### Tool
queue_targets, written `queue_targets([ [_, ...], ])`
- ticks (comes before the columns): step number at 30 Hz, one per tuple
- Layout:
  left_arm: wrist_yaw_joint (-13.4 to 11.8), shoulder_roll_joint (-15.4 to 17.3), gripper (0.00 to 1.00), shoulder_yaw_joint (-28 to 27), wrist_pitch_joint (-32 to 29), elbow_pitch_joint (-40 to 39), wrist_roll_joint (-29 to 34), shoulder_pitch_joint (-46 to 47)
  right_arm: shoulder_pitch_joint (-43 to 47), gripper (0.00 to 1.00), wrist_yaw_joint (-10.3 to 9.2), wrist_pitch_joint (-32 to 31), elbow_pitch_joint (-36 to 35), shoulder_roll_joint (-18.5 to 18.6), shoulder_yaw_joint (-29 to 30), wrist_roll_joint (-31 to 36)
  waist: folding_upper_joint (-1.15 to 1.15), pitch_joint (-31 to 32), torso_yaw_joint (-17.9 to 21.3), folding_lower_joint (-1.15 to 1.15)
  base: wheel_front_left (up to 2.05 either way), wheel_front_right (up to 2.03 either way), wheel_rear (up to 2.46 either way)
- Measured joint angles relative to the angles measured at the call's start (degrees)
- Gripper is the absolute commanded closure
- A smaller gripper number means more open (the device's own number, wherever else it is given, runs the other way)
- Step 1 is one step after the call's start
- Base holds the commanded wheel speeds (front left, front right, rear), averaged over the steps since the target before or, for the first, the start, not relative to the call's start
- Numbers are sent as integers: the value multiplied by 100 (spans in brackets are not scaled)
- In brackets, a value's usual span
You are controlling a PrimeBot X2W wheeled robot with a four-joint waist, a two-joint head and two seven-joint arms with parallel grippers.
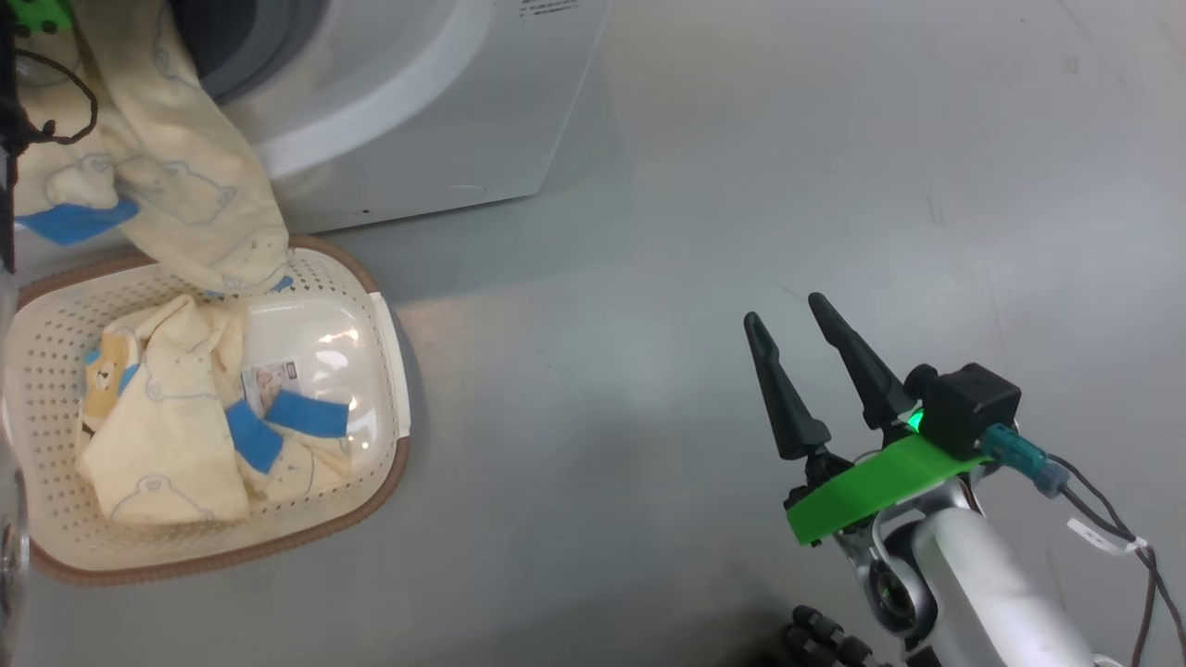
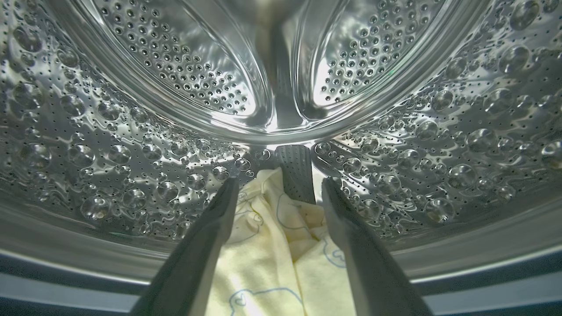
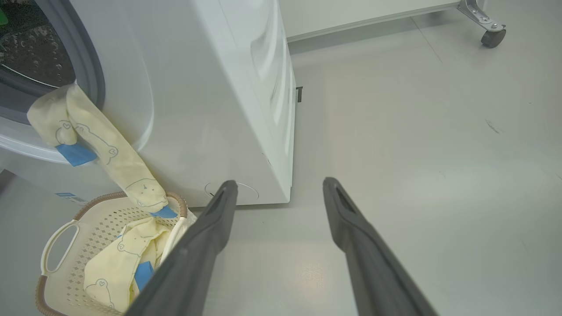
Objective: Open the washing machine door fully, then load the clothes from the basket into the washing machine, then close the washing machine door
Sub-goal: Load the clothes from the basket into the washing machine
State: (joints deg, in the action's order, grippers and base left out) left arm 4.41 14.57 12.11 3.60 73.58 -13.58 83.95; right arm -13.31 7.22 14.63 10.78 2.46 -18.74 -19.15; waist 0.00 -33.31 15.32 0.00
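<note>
Clothes [image 1: 176, 445] in basket [image 1: 46, 389] before washing machine [image 1: 426, 102]

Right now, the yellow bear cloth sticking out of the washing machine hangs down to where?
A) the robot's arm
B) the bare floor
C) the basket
C: the cloth drapes from the washing machine's mouth down its white front, and its blue-tipped end reaches the basket's rim.

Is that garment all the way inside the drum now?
No, the garment hangs out over the washer's mouth, and its lower end reaches down into the basket.
</note>
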Motion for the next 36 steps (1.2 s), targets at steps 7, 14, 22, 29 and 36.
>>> queue_targets([
  [7,-11,-207,0,-19,344,2,-133,-315,-1,0,0,0,27,1,110,60,0,202,-205,0,0,0,0],
  [14,78,-352,0,13,808,-74,-234,-755,-7,0,0,0,80,2,254,111,0,415,-429,0,0,0,0],
  [22,169,-515,0,60,1011,-525,-425,-1454,2,0,0,0,96,4,434,210,0,675,-720,0,0,0,0],
  [29,245,-593,0,43,1058,-1522,-603,-2368,13,0,0,0,93,5,572,261,0,789,-956,0,0,0,0],
  [36,170,-594,0,-130,1059,-3319,-665,-3865,19,0,0,0,54,7,772,344,0,825,-1148,0,0,0,0],
])
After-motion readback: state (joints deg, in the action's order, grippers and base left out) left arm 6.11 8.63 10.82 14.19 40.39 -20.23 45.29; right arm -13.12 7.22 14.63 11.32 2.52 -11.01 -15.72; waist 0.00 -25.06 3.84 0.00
